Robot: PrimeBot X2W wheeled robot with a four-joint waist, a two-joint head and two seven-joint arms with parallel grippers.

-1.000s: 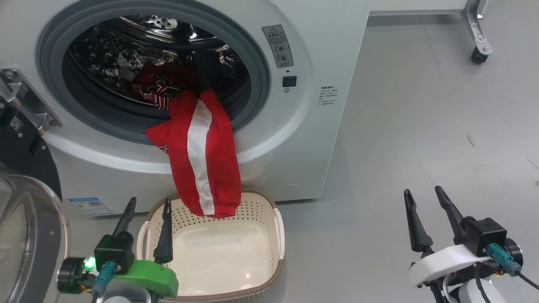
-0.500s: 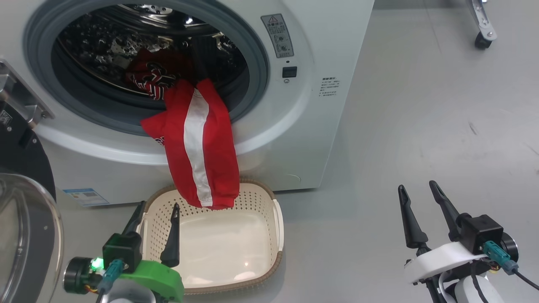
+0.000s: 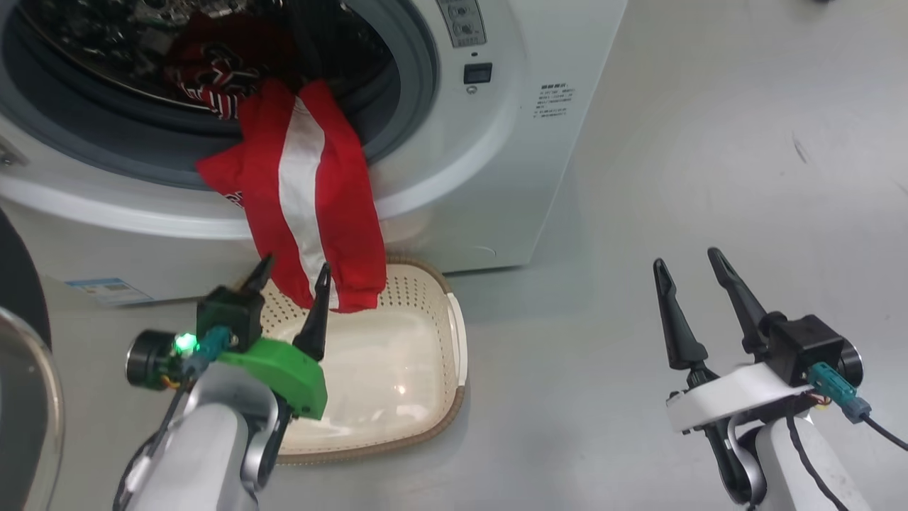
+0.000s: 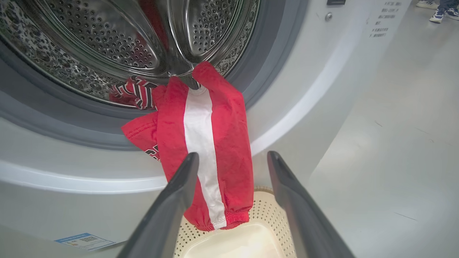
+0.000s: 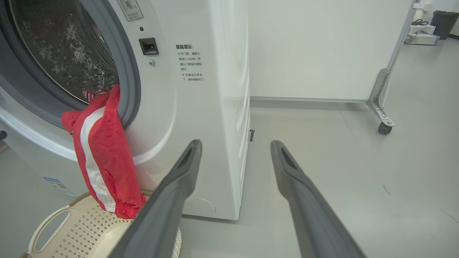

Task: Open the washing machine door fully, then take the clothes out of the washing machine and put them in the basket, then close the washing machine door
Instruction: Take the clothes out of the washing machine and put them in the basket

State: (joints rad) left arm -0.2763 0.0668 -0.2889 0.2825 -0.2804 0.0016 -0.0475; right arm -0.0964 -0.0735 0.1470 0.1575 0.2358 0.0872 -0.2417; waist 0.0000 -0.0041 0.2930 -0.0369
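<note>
Overhead first, head view: the washer [image 3: 496,177] stands on a grey floor [image 3: 709,156], its door [image 3: 18,284] swung open at my left. The clothes [image 3: 312,206] lie partly in the drum [image 3: 78,21]. One red piece with a white stripe hangs out over the grey seal [image 3: 106,156] and down the front, its lower end above the back of the basket [image 3: 454,341], which sits on the floor close against the washer's foot. My left gripper [image 3: 296,264] is over the basket's left part, spread wide, with its tips at either side of the hanging piece's lower end; whether they touch the cloth I cannot tell. My right gripper [image 3: 686,257] hovers over bare floor well to the right of the basket, also spread wide and holding nothing. Next, left wrist view: my two fingers [image 4: 172,200] frame the hanging piece, with the striped cloth seen between them and its elastic hem just above the basket's perforated back wall. More red cloth with striped trim lies behind it at the drum's lip, and a blue sticker [image 4: 84,240] marks the washer's lower front. Last, right wrist view: my spread fingers [image 5: 168,193] point past the washer's right front corner. The hanging piece and the basket show at lower left, and a white panel [image 5: 322,46] on a caster [image 5: 384,128] stands behind.
</note>
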